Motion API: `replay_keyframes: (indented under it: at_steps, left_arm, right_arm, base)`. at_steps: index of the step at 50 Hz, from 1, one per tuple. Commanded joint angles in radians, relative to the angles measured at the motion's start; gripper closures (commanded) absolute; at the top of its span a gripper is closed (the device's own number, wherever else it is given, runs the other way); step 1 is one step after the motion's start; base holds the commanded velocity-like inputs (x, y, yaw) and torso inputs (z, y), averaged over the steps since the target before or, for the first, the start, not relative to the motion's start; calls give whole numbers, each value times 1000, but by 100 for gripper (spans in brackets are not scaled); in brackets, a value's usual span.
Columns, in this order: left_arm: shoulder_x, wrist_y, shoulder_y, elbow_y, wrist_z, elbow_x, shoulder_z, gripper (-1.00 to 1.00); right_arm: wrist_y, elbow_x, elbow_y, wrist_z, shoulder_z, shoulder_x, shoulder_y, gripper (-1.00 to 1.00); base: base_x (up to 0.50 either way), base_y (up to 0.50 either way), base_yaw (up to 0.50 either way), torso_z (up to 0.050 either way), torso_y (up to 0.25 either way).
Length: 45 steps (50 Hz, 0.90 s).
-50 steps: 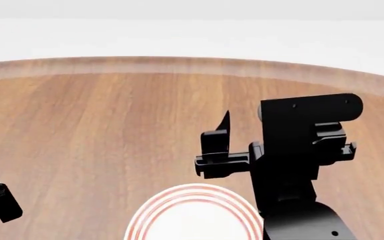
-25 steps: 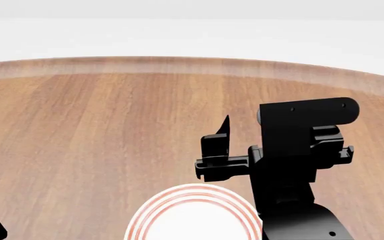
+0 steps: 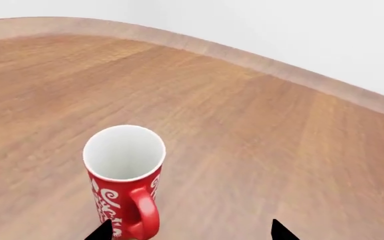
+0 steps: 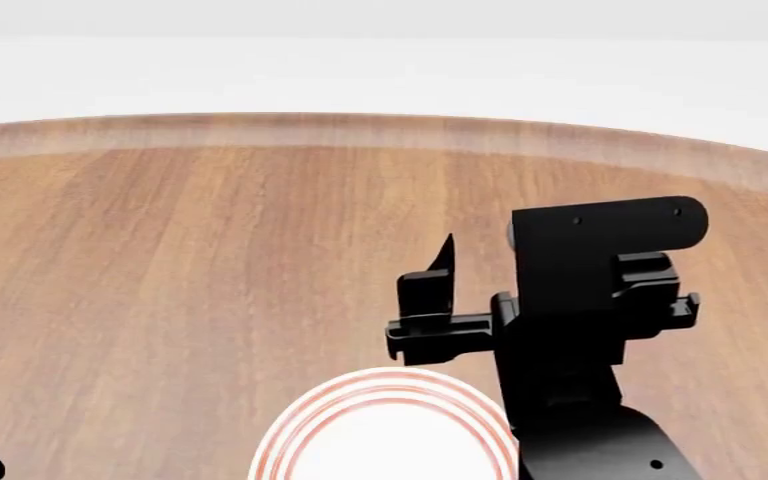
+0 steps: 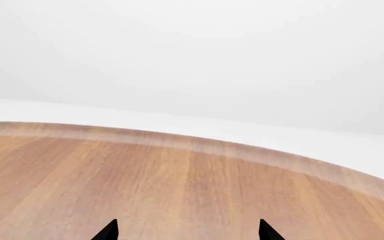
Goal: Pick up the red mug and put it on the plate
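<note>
So the red mug [image 3: 126,182] is standing upright on the wooden table [image 3: 259,130], and only the left wrist view catches it. White inside, white swirly pattern on the red wall, handle turned toward the camera. The left gripper [image 3: 188,232] has its jaws spread wide, nothing between them: one fingertip pokes up right against the mug's base by the handle, though I can't tell if it actually touches, and the other is well off to the side. The mug sits well in from the table's curved far edge.

In the head view the plate [image 4: 391,425] with its red rings lies at the table's near edge, partly cut off by the frame. The right gripper [image 4: 544,300] hangs over the table just past the plate's far rim, pointing toward the far edge; from the right wrist view its two tips [image 5: 106,231] are wide apart with only bare wood and the rounded far edge ahead. The mug doesn't show in the head view, so I can't say how far it is from the plate.
</note>
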Motion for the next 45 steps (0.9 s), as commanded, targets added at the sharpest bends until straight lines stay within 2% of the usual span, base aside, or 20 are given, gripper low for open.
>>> replay_keyframes:
  at_steps: [1,29,45]
  left_arm:
    - [-26,36,-77,-143,20,16,14,-100]
    - [-38,83,-160,-339,12,14,-1,-100]
    - [-58,169,-249,-548,29,36,3,-100]
  right_arm:
    - [-8,4,8,2,-6,1,-2,-100]
    - [-21,15,19,10,-21,5,-7,-100]
    - [-25,22,21,13,-26,9,-9,-100]
  base:
    - [0,0,0,0,0]
    - [0,0,0,0,0]
    - [0,0,0,0,0]
